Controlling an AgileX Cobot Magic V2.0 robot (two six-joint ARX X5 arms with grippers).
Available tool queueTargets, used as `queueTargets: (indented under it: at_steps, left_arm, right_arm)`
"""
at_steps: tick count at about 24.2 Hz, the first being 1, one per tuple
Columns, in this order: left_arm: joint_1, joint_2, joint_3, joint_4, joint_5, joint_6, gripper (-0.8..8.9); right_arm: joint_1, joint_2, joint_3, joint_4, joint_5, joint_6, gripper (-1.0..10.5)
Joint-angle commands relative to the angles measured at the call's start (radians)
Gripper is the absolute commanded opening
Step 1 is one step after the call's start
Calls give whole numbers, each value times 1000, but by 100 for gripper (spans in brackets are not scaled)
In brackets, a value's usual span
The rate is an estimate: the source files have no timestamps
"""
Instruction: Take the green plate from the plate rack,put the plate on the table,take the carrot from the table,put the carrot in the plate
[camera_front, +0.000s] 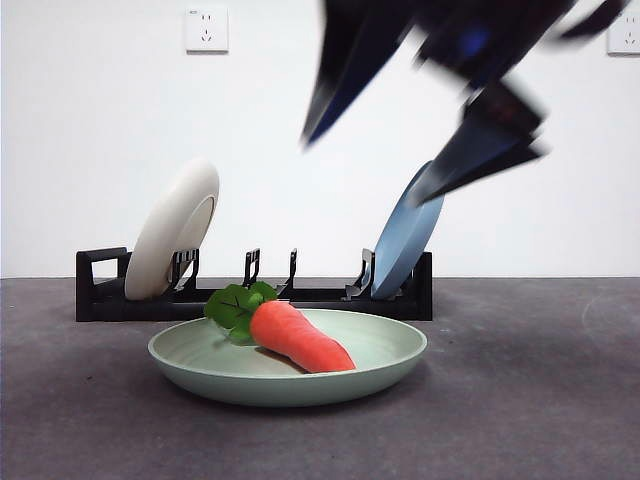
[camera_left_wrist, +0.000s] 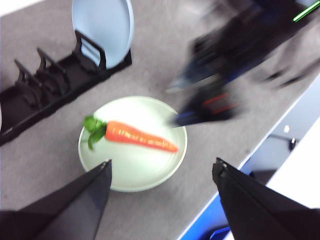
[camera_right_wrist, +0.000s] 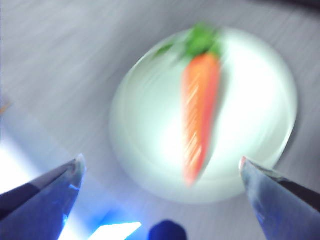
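The carrot (camera_front: 298, 336) lies in the green plate (camera_front: 385, 350), which sits flat on the table (camera_front: 540, 400) in front of the plate rack (camera_front: 320, 297). My right gripper (camera_front: 360, 172) hangs open and motion-blurred above the plate's right side, holding nothing. Its wrist view shows the carrot (camera_right_wrist: 200, 112) in the plate (camera_right_wrist: 255, 100) below the open right gripper (camera_right_wrist: 161, 160). My left gripper (camera_left_wrist: 161, 164) is open and empty high over the plate (camera_left_wrist: 132, 167) and carrot (camera_left_wrist: 140, 137). The blurred right gripper (camera_left_wrist: 172, 106) also shows there by the plate's rim.
A cream plate (camera_front: 172, 228) stands in the rack's left end and a blue plate (camera_front: 405, 235) in its right end. The rack (camera_left_wrist: 50, 95) and blue plate (camera_left_wrist: 102, 25) show in the left wrist view. The table's edge (camera_left_wrist: 235, 172) runs close to the green plate.
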Motion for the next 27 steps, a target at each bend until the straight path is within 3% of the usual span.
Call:
queueTargets:
  at_steps: [1, 5, 7, 9, 12, 13, 27]
  left_arm:
    - [-3, -2, 0, -12, 0, 3, 345]
    - [-3, -2, 0, -26, 6, 3, 342]
    - [-3, -2, 0, -32, 23, 2, 329]
    - [-3, -2, 0, -34, 39, 0, 222]
    - [-3, -2, 0, -34, 51, 0, -18]
    - [-3, -2, 0, -34, 51, 0, -7]
    - [-3, -1, 0, -34, 48, 1, -3]
  right_arm:
    - [2, -134, -4, -200, -37, 2, 586]
    - [2, -283, -4, -370, -35, 1, 584]
    - [2, -340, -4, -413, -34, 2, 522]
    - [2, -383, -4, -433, -34, 2, 391]
    - [2, -438, -4, -441, -34, 1, 71]
    - [2, -454, -4, -441, -34, -4, -29]
    - [2, -484, -4, -441, -27, -5, 1]
